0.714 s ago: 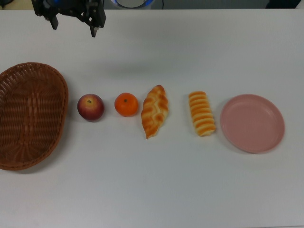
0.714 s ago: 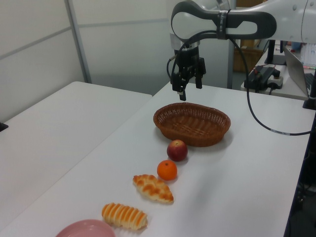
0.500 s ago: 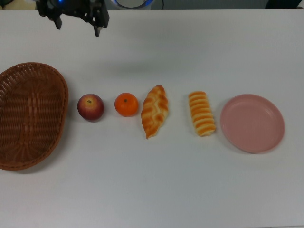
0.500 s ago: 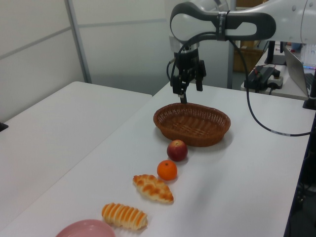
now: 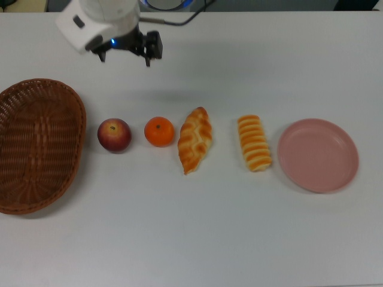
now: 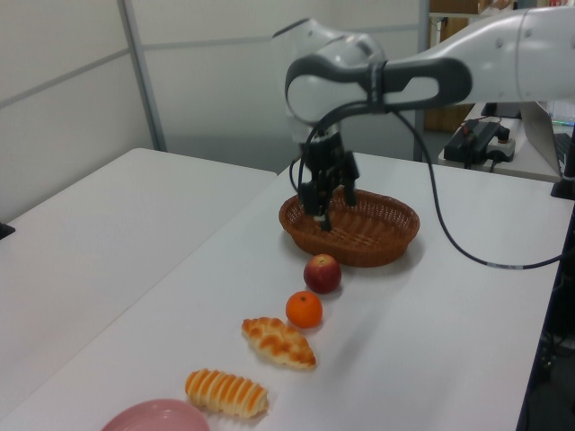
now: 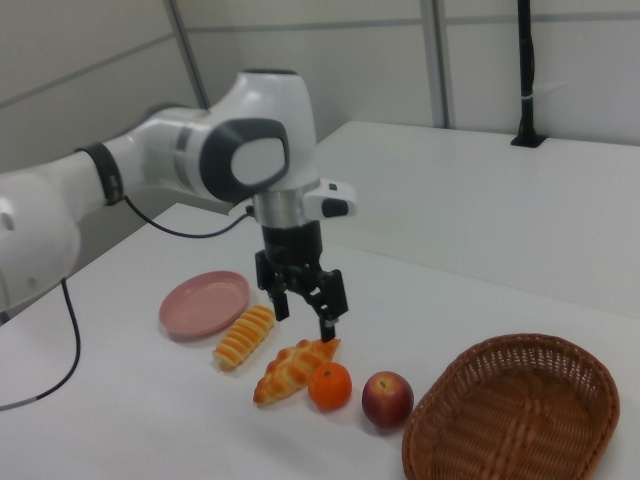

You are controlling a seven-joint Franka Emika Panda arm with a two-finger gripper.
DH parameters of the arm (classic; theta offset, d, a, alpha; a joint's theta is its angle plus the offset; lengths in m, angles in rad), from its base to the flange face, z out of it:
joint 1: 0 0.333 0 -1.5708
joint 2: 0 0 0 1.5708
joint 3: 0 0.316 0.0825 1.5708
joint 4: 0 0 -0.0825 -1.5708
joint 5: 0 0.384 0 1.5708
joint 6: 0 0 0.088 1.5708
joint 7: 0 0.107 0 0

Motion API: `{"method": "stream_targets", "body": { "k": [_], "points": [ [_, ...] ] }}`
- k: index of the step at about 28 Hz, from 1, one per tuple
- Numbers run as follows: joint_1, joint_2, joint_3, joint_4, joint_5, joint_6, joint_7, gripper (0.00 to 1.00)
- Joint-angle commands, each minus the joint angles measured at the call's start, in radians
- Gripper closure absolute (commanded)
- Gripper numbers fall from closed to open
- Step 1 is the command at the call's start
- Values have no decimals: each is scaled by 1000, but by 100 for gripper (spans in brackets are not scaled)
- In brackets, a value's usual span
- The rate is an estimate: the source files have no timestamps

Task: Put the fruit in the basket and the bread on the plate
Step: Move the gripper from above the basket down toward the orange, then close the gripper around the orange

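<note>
Arm up high, nothing picked up yet.

In the top view the end effector (image 5: 124,55) hangs empty with its fingers apart, at about 11 o'clock from the mandarin (image 5: 159,131). On the desk (image 5: 197,233) the things sit in a row: basket (image 5: 39,145) at 9 o'clock, then apple (image 5: 114,135), mandarin, braided loaf (image 5: 195,140), roll (image 5: 254,142), and plate (image 5: 318,155) at 3 o'clock. The first step looks like reaching for a fruit. Next the arm should likely drop down over the mandarin or apple and close on it.
</note>
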Motion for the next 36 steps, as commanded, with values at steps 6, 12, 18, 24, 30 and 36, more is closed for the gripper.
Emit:
{"method": "stream_targets", "body": {
  "k": [6, 12, 18, 24, 30, 36],
  "points": [
    [23, 12, -1, -131, -11, 243, -172, 0],
    [46, 24, -1, -243, -12, 419, -165, 0],
    [81, 70, -3, -268, -21, 479, -148, 0],
    [96, 127, -3, -265, -78, 539, -82, 0],
    [101, 153, -3, -264, -117, 547, -70, 0],
    [103, 160, -1, -267, -117, 545, -70, 0]
  ]
}}
